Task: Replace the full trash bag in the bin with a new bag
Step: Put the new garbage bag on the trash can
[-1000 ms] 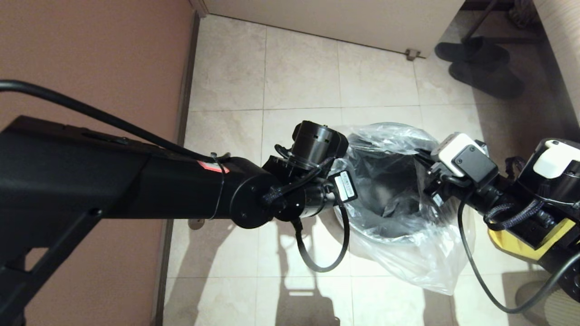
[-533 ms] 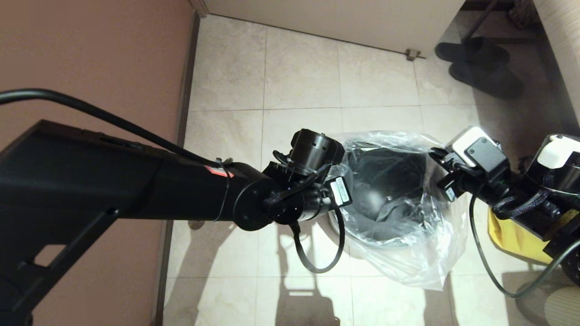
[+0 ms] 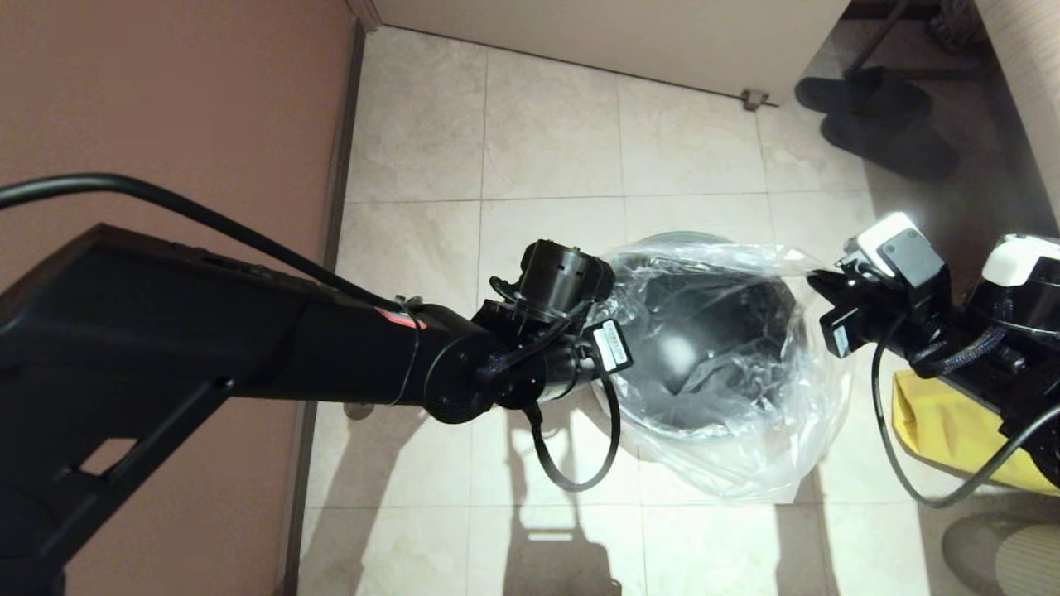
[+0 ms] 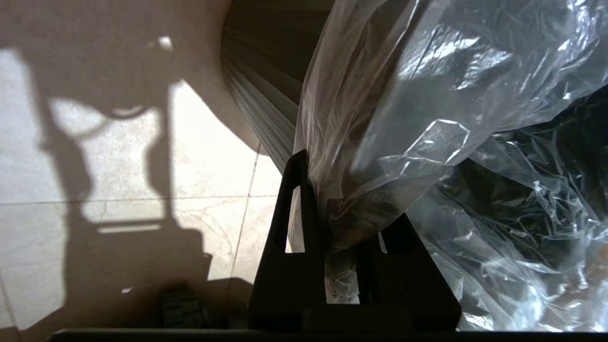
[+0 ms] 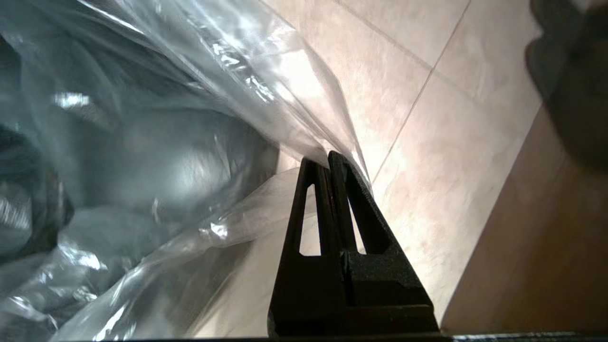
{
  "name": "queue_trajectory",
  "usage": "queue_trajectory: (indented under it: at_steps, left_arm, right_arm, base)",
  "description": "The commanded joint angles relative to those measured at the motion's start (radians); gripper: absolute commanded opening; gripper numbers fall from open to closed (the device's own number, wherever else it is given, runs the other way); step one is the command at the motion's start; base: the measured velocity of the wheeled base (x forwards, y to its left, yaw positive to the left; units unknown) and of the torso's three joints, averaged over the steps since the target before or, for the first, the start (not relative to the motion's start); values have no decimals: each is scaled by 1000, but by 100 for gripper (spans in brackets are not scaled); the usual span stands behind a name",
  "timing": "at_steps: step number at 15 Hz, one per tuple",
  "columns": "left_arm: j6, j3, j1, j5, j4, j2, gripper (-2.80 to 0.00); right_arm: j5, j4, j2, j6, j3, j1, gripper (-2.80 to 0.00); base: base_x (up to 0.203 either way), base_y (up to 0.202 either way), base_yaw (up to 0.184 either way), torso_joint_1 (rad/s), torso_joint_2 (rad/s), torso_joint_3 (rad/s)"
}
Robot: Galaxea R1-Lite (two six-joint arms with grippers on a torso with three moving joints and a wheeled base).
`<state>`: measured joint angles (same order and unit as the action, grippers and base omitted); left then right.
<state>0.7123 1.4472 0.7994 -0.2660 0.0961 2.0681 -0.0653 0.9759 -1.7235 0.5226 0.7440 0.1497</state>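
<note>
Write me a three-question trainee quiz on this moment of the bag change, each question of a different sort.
1. True or false: the new bag lies folded flat on the floor.
2. What does the right gripper hold? A) the bin's rim B) the new bag's edge C) nothing
3. Fill in: beside the bin, under the right arm, lies an opaque ___ bag.

Key: 1 false, both grippers hold it spread over the bin's mouth, the left gripper on the opposite side; 2 B; 3 yellow.
</note>
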Motion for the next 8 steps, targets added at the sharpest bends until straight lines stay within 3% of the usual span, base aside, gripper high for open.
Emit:
queue_trajectory:
  at_steps: [1, 5, 8]
  left_arm:
    - [4, -8, -3, -2, 5, -2, -280]
    - [4, 10, -7, 1, 20, -9, -280]
    - [2, 12, -11, 5, 21, -7, -280]
  right_arm:
    - [-2, 6, -39, -29, -2, -9, -280]
    - [-15, 7, -119, -115, 0, -9, -280]
    - [-22, 0, -175, -243, 62, -9, -280]
  base:
    - [0, 0, 0, 0, 0, 0]
    - [0, 0, 0, 0, 0, 0]
    - [0, 0, 0, 0, 0, 0]
